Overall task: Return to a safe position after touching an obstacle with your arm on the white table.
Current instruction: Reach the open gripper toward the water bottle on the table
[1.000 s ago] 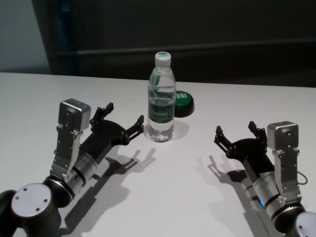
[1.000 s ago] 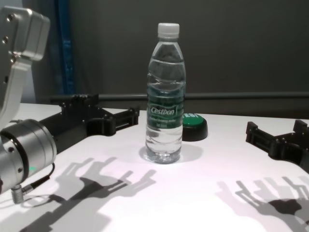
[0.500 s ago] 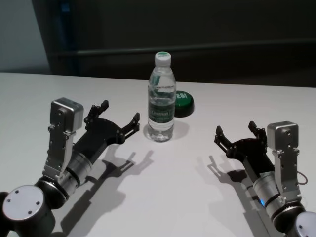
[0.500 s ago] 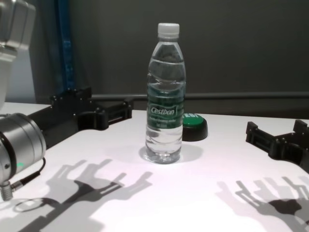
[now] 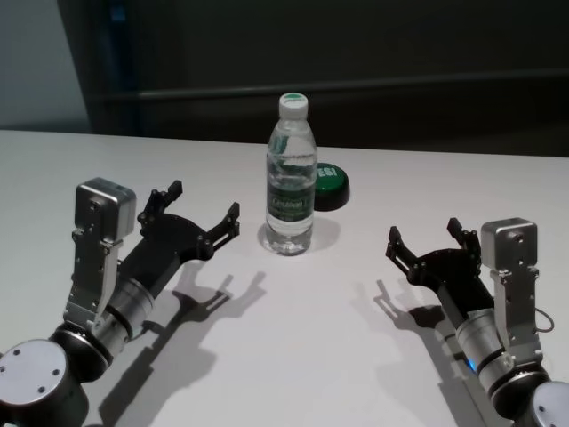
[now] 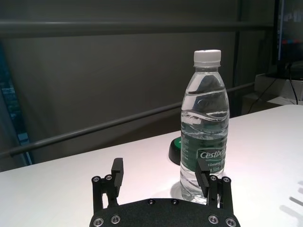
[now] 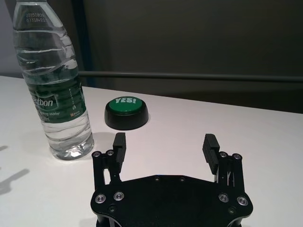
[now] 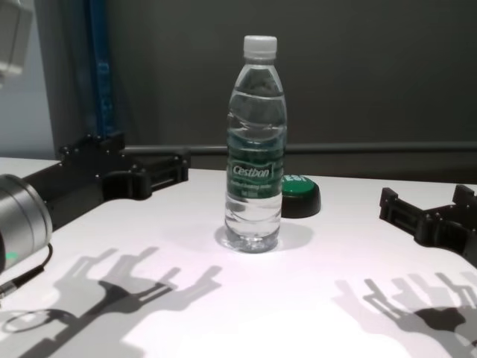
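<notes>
The obstacle, a clear water bottle (image 5: 291, 178) with a white cap and green label, stands upright on the white table (image 5: 311, 356). My left gripper (image 5: 204, 203) is open and empty, hovering to the bottle's left with a small gap between its nearer fingertip and the bottle. In the left wrist view the bottle (image 6: 204, 127) stands just beyond one finger of the left gripper (image 6: 160, 172). My right gripper (image 5: 423, 231) is open and empty, low over the table at the near right, well apart from the bottle (image 7: 54, 85).
A low black button with a green "YES!" top (image 5: 329, 182) sits just behind and right of the bottle, also seen as the button (image 7: 126, 112) ahead of the right gripper (image 7: 164, 142). A dark wall and rail run behind the table's far edge.
My left arm has drawn back and to the left, and its fingertip, which was right at the bottle, is now apart from it. The bottle and right arm have not moved.
</notes>
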